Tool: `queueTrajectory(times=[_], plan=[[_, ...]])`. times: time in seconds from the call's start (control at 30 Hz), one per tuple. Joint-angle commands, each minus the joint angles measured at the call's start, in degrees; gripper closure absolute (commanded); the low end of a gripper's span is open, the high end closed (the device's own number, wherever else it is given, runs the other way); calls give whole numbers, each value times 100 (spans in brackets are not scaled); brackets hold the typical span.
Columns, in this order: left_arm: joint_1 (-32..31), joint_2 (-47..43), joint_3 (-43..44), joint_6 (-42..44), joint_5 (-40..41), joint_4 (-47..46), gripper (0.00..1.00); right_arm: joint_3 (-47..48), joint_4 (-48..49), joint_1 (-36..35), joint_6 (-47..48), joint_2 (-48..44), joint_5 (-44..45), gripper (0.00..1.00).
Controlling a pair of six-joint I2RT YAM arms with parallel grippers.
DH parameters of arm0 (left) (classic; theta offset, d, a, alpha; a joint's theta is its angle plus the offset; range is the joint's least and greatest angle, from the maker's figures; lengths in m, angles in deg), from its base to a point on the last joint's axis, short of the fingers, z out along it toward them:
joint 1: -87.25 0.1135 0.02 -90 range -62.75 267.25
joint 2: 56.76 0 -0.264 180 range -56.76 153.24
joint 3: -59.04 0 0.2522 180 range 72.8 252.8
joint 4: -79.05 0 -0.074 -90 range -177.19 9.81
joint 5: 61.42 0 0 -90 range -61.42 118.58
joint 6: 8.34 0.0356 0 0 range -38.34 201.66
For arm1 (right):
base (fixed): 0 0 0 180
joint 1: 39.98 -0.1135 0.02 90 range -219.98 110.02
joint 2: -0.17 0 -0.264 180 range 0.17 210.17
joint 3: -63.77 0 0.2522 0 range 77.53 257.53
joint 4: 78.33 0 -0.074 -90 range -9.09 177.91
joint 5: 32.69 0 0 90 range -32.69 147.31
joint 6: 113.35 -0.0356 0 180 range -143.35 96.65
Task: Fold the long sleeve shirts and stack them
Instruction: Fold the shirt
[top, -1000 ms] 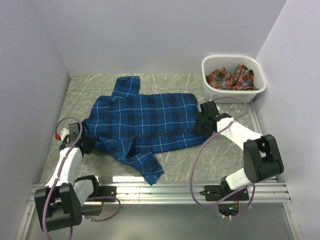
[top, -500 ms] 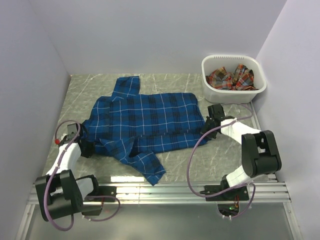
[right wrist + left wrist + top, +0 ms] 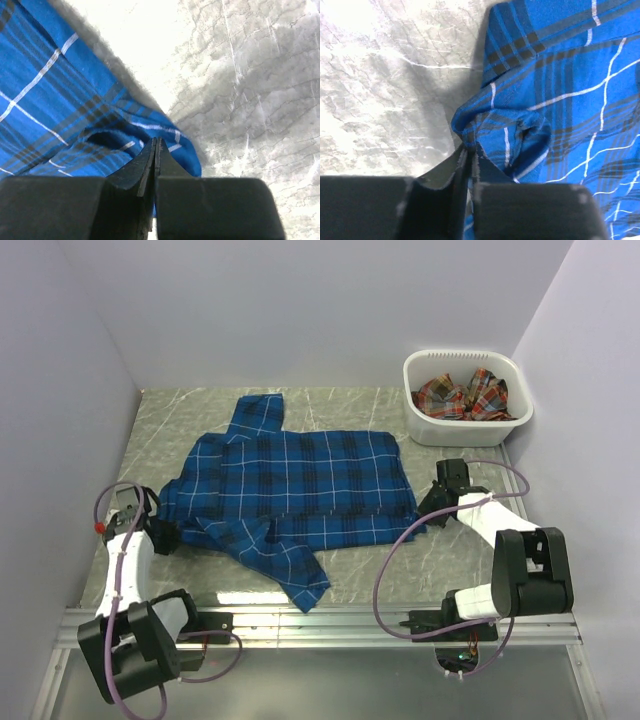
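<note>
The spread-out shirt [image 3: 300, 480] lies flat in the middle of the table [image 3: 360, 405]. The basket [image 3: 415, 418] stands at the back right corner of the table, apart from that shirt, and the crumpled shirt [image 3: 462, 396] sits inside it. The left gripper [image 3: 167, 534] is at the spread-out shirt's left edge. The right gripper [image 3: 426, 509] is at its front right corner.

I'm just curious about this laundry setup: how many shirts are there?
2. A blue plaid shirt lies spread on the table. A red-orange plaid shirt is crumpled in the white basket at the far right corner. The basket may hide more underneath.
</note>
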Motion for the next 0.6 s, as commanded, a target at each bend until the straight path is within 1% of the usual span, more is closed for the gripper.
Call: queueTrajectory(times=[0.0, 0.03, 0.13, 0.17, 0.23, 0.27, 0.3, 0.33, 0.37, 0.4, 0.43, 0.47, 0.5, 0.53, 0.57], plan=[[72, -70, 240, -9, -104, 325, 87, -38, 6, 37, -30, -25, 167, 96], [80, -88, 231, 0, -201, 369, 83, -38, 5, -24, -3, -77, 184, 95], [81, -315, 266, 35, -474, 492, 64, 58, 58, -252, 242, -420, 97, 75], [89, -412, 310, 53, -483, 580, 51, 111, 50, -505, 417, -603, 53, 59], [89, -667, 519, 105, -413, 659, 40, 295, 84, -901, 690, -789, -87, 50], [81, -729, 625, 210, -343, 712, 28, 348, 111, -1121, 1004, -964, -123, 43], [89, -799, 853, 298, -159, 756, 23, 470, 120, -1663, 1190, -1027, -271, 41], [89, -808, 968, 395, -1, 783, 21, 532, 128, -1903, 1558, -1079, -377, 39], [89, -817, 1082, 526, 149, 800, 16, 611, 24, -2201, 1718, -1089, -482, 34], [81, -835, 1214, 615, 263, 687, 14, 751, -47, -2657, 1885, -1054, -658, 33], [80, -835, 1250, 694, 351, 625, 13, 814, -117, -2905, 2017, -1001, -920, 30], [63, -826, 1268, 773, 352, 538, 12, 893, -353, -3107, 2166, -827, -975, 30], [72, -800, 1207, 861, 248, 397, 12, 998, -468, -3518, 2237, -738, -1011, 30], [72, -774, 1137, 983, 81, -22, 11, 1034, -547, -3688, 2308, -641, -1133, 30], [54, -747, 1075, 1089, -181, -165, 10, 1034, -627, -3846, 2413, -493, -1221, 30]])
